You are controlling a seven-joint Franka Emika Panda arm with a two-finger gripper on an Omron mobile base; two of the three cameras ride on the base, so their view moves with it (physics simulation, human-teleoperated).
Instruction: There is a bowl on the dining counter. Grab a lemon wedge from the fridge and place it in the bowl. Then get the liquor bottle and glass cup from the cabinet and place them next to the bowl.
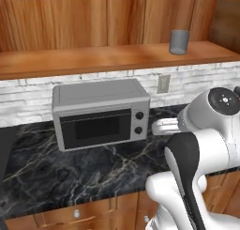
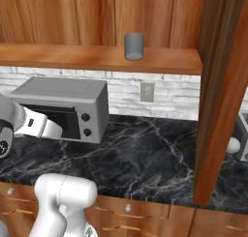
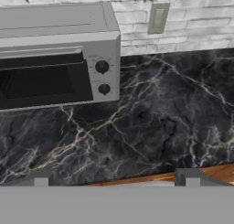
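Observation:
The glass cup (image 1: 179,41) (image 2: 134,46), a grey straight-sided tumbler, stands upright on the plank shelf of the brown wooden cabinet (image 1: 89,59) (image 2: 72,55), above and to the right of the microwave. My gripper (image 3: 115,179) is open, its two dark fingertips (image 3: 41,177) spread wide with nothing between them. It hangs over the front edge of the kitchen counter and looks toward the wall, well below the shelf. The bowl, dining counter, fridge, lemon wedge and liquor bottle are out of view.
A grey microwave (image 1: 101,114) (image 2: 63,108) (image 3: 55,54) sits on the black marble kitchen counter (image 1: 93,172) (image 2: 145,154) (image 3: 160,118). A wall outlet (image 1: 163,83) (image 2: 147,92) (image 3: 158,18) is right of it. A tall wooden side panel (image 2: 218,96) stands at the right.

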